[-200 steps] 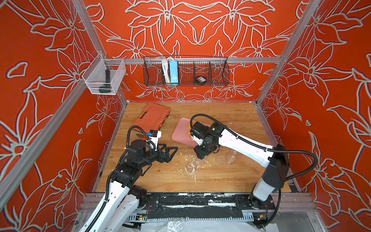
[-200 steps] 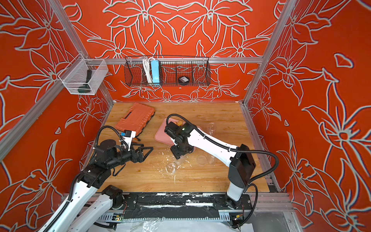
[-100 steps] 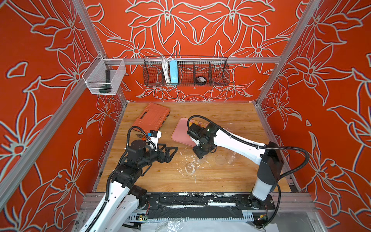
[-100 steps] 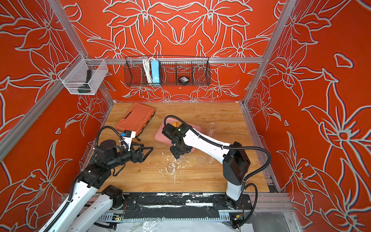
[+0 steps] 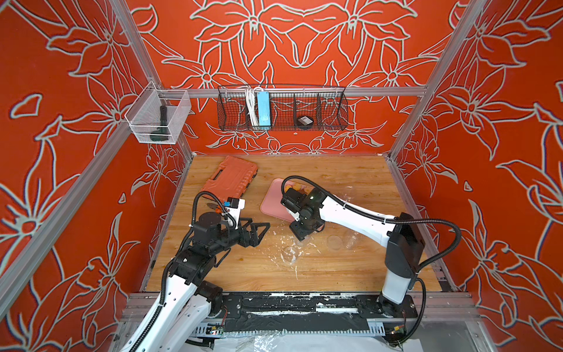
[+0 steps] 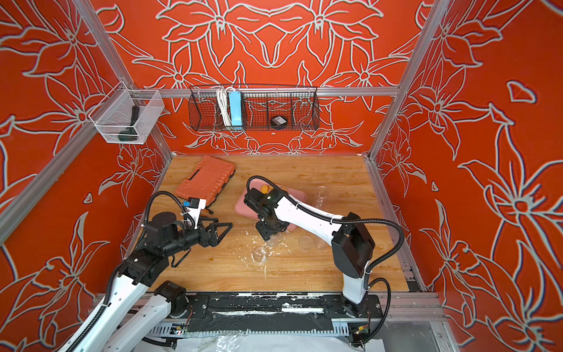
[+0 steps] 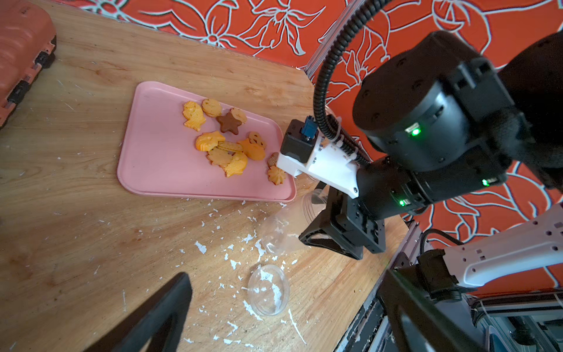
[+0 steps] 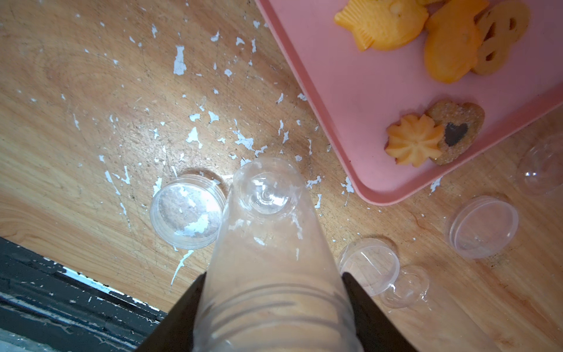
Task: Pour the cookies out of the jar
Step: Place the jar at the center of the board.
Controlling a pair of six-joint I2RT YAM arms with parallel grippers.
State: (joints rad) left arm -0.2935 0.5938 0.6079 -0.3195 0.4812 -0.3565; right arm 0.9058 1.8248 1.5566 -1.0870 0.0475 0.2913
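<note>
The cookies [image 7: 225,143] are poured on the pink tray [image 7: 152,164], mid-frame; the empty jar [image 8: 265,198] is clamped by the right gripper [image 8: 272,279]; the left gripper [image 5: 259,233] is spread, empty; only set-down seems left.

1. A pink tray [image 7: 158,158] lies on the wooden surface [image 7: 76,213], with the cookies [image 7: 225,152] clustered toward one end of it, a brown star [image 7: 229,122] among them.
2. The right end effector [image 7: 310,219] clamps a clear jar [image 7: 281,231] near its threaded mouth, just off the tray's corner. The jar is nearly upright with its base low over the surface.
3. White flakes [image 7: 234,262] are scattered beneath it, around a clear lid [image 7: 268,289] lying flat.
4. The left end effector [image 7: 288,279] has its dark fingers [image 7: 161,314] spread wide.
5. An orange case [image 7: 21,55] sits at the far edge.
</note>
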